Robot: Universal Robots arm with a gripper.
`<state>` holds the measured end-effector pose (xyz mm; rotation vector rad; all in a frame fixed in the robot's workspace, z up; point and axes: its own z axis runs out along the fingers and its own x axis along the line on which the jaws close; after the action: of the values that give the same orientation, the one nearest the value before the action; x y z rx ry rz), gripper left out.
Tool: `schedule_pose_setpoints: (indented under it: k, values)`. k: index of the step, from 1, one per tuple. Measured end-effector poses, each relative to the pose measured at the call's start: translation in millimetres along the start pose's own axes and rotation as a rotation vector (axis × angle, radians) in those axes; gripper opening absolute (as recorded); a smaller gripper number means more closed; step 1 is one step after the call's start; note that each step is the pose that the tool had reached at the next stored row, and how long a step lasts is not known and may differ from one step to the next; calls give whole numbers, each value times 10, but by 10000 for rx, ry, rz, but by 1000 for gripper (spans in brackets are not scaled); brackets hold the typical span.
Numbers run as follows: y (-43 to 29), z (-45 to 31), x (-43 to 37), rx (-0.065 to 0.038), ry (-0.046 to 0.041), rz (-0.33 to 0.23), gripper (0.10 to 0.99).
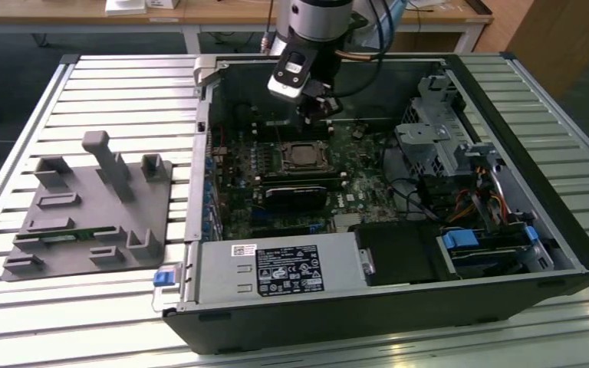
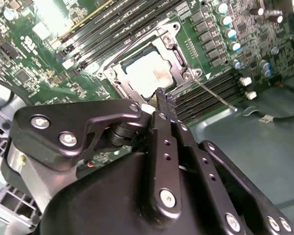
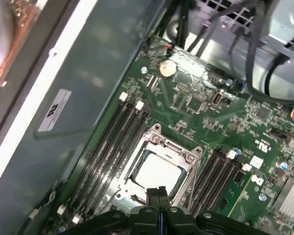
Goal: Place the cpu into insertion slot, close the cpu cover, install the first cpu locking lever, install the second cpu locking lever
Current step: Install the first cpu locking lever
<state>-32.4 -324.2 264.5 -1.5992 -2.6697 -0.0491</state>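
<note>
Slatted metal desk [image 1: 110,84] carries an open black computer case [image 1: 376,314] in the middle of the exterior view, with wooden furniture along the far edge behind it. The hand [image 1: 315,107] hangs inside the case at the upper middle of that view. Its fingers [image 3: 158,193] are pressed together, narrow, with nothing between them, as both wrist views show [image 2: 165,100]. The tips hover just above the edge of the insertion slot [image 1: 283,157], near it, though contact cannot be told. The cpu [image 2: 147,76] lies seated in that slot with its pale metal top facing up. The cpu cover [image 2: 179,54] lies flat around it, framing the chip through its square cut-out. In the second wrist view a thin metal lever [image 2: 215,95] juts out from one corner of the socket. Long black memory slots [image 3: 112,142] run along both sides on the green motherboard [image 1: 366,199]. A grey holder block [image 1: 80,222] sits on the desk at the exterior view's left, well apart from the case.
</note>
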Motion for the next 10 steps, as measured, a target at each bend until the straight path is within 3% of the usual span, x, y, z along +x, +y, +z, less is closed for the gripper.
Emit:
schedule_pose_setpoints:
  k: [10]
  values:
    - [-2,14,0,72,20,-1707,106]
